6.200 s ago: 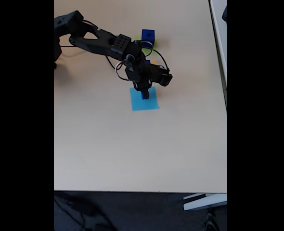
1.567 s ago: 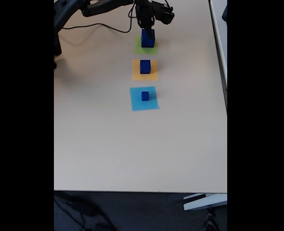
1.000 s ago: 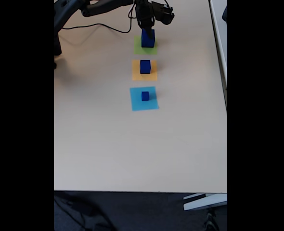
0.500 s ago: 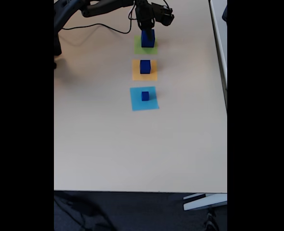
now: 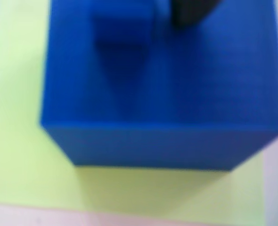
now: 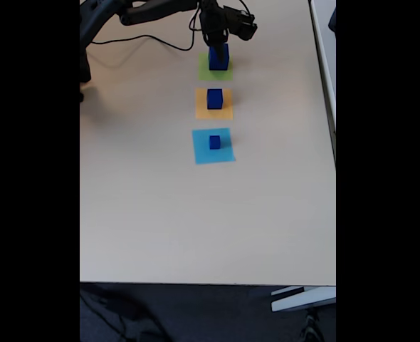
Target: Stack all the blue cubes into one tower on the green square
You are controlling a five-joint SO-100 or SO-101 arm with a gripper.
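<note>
Jaw opening could not be judged: the gripper (image 6: pixel 216 41) was poised directly above the large cube (image 6: pixel 218 56), itself seated on the green square (image 6: pixel 204 70) as the tower's base. The medium cube (image 6: pixel 214 98) and small cube (image 6: pixel 214 142) were left on the orange square (image 6: pixel 201 110) and light-blue square (image 6: pixel 201 153).

My wrist view is blurred: the large cube (image 5: pixel 167 89) runs past the top and right edges, hiding most of the green square (image 5: pixel 21 155). A dark finger (image 5: pixel 191 12) is cut off at the top. In the fixed view, the gripper (image 6: pixel 215 39) is too small to judge its jaws.
</note>
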